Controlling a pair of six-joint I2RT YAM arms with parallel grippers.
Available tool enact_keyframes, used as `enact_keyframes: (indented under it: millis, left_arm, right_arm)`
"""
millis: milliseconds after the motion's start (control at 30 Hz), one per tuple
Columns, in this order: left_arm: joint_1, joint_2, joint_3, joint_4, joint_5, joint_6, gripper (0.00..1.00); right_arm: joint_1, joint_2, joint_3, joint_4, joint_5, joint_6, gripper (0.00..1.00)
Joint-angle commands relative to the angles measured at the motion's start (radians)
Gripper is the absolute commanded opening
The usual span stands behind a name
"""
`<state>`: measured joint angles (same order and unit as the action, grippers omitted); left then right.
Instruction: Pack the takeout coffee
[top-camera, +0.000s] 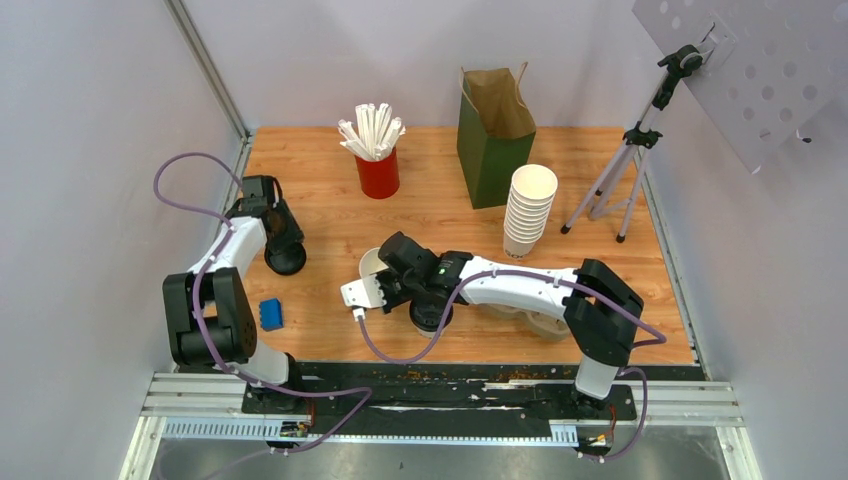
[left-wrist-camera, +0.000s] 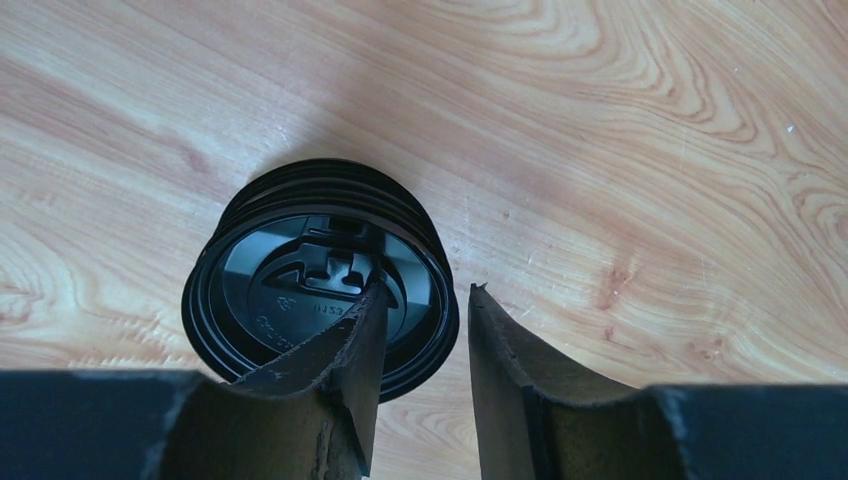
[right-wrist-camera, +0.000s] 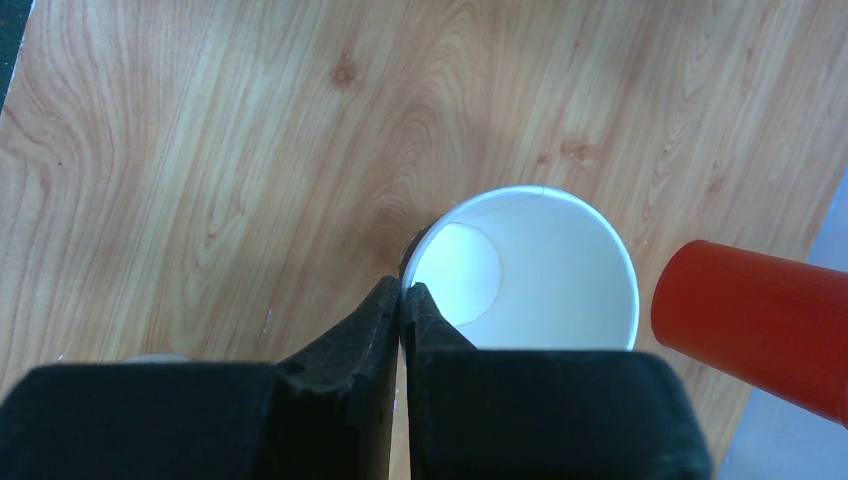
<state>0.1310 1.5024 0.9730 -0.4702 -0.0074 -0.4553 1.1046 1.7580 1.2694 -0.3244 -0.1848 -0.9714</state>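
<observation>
The right gripper (right-wrist-camera: 401, 290) is clenched on the rim of a white paper cup (right-wrist-camera: 560, 270). One of its black fingers (right-wrist-camera: 350, 340) lies against the outside of the wall, the other sits just inside the mouth, and the thin paper is pinched between them. The cup is open and lidless, with its pale bottom showing down inside. In the overhead view it sits a little left of the frame's centre, at the tip of the right arm, which stretches leftward across the wooden table (top-camera: 420, 200). Whether the cup's base rests on the wood cannot be told.

The left gripper (left-wrist-camera: 425, 295) is released, with a clear gap between its jaws. It hangs over a stack of black sip lids (left-wrist-camera: 300, 280). One finger lies across the top lid, the other is just outside the stack's right edge, and the rim lies between them. In the overhead view the stack sits at the left of the frame, well apart from the cup.

At upper centre a red cup (top-camera: 378, 172) holds white wrapped straws (top-camera: 372, 128). To its right stands an open green paper bag (top-camera: 495, 140), and just below the bag a tall stack of lidless white cups (top-camera: 527, 210). A tripod (top-camera: 620, 180) stands at the right edge of the wood. A small blue object (top-camera: 271, 314) lies at lower left beside the left arm.
</observation>
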Motion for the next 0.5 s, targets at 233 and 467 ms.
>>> enact_keyframes:
  millis: [233, 467]
  left_arm:
    - [0.004, 0.033, 0.036, 0.037, 0.001, 0.029, 0.37]
    - [0.004, 0.024, 0.044, 0.023, 0.001, 0.031, 0.24]
  right_arm:
    - [0.015, 0.005, 0.044, 0.046, -0.002, -0.002, 0.3]
    - [0.021, -0.064, 0.038, 0.075, 0.016, 0.032, 0.52]
